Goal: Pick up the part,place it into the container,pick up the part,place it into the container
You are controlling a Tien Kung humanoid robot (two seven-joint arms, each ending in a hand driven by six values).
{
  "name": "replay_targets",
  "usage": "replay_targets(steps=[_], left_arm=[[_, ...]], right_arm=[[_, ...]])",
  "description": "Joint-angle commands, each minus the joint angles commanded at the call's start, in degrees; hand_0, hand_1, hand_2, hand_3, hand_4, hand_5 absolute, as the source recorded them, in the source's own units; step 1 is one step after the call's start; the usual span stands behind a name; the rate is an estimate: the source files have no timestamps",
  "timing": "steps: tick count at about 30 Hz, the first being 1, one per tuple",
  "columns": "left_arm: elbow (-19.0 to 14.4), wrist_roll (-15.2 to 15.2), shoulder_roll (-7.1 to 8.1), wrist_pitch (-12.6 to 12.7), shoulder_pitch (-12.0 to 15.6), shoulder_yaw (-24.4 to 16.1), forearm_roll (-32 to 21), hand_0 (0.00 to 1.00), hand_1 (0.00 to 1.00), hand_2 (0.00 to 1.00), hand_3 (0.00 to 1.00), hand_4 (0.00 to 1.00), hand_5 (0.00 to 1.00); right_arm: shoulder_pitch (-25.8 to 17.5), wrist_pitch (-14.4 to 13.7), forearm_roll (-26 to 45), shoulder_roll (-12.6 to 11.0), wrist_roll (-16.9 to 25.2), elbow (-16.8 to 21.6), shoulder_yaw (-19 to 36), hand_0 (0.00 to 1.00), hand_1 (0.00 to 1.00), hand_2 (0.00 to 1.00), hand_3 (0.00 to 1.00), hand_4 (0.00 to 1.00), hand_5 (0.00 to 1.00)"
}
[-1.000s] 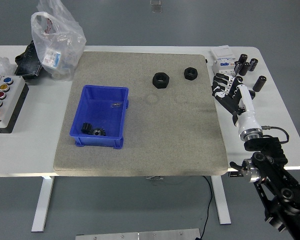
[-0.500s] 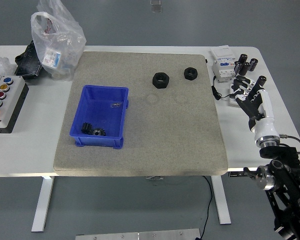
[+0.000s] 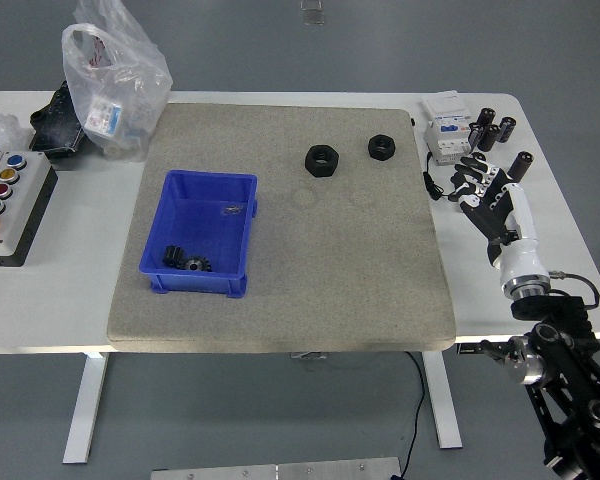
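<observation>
Far left I see a control box (image 3: 10, 205) with coloured buttons at the table (image 3: 70, 300) edge. Behind it there's a black bundle (image 3: 55, 125) and a clear plastic bag (image 3: 115, 85) with a small packet inside. A grey mat (image 3: 300, 290) covers the middle of the table.

On the mat's left part sits the blue container (image 3: 202, 232); small black gear parts (image 3: 185, 261) lie in its near left corner, and something small and pale sits near its far right wall, too small for me to identify.

The two parts, both black hex nuts, lie on the mat's far right area. The larger nut (image 3: 322, 160) is left, the smaller nut (image 3: 381, 147) right and slightly farther back; they're apart, and well apart from the container.

Right of the mat, on the bare table, I see a white electrical module (image 3: 445, 125) and several black cylinders (image 3: 495, 130) beside it.

My right hand (image 3: 495, 205) is over the table right of the mat, near those cylinders, fingers (image 3: 470, 180) spread and pointing away, holding nothing. Its black arm (image 3: 570, 390) drops off the lower right corner.
</observation>
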Motion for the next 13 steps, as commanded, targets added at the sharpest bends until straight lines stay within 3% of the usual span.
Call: replay_targets(steps=[13], left_arm=[[0.0, 0.3, 0.25, 0.3, 1.0, 1.5, -2.4, 0.666, 0.663, 0.662, 0.798, 0.657, 0.210]], right_arm=[[-1.2, 0.7, -0.3, 0.6, 0.4, 0.4, 1.3, 0.603, 0.684, 0.707, 0.675, 0.645, 0.279]])
